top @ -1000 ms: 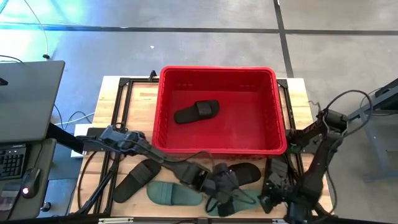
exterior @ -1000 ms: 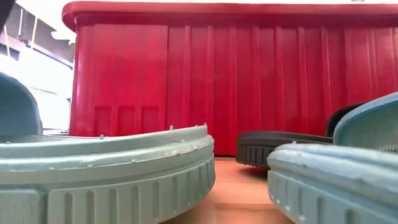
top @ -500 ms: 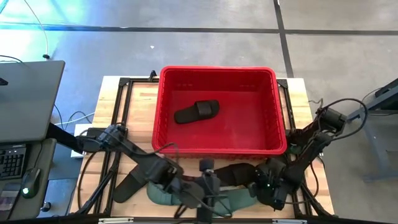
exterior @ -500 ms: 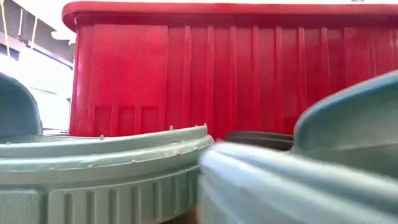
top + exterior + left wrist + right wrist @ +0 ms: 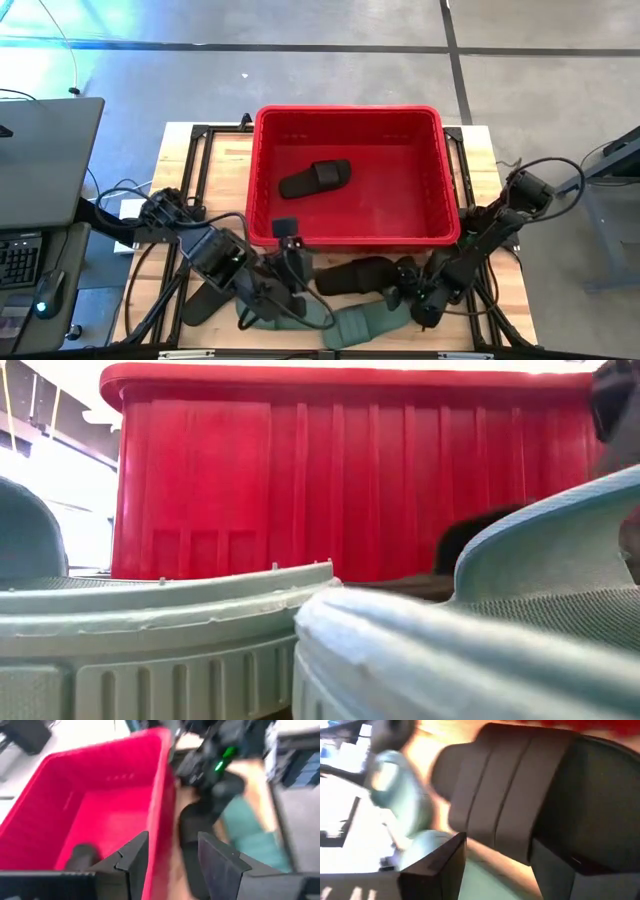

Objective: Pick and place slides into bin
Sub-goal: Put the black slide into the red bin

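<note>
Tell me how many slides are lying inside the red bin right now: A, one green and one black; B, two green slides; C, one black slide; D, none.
C: the high view shows a single black slide lying on the floor of the red bin, while the other slides remain on the table outside it.

One slide (image 5: 316, 179) in bin (image 5: 350, 116)

Lab (taped concrete floor (image 5: 300, 70); laptop (image 5: 40, 160))
</note>
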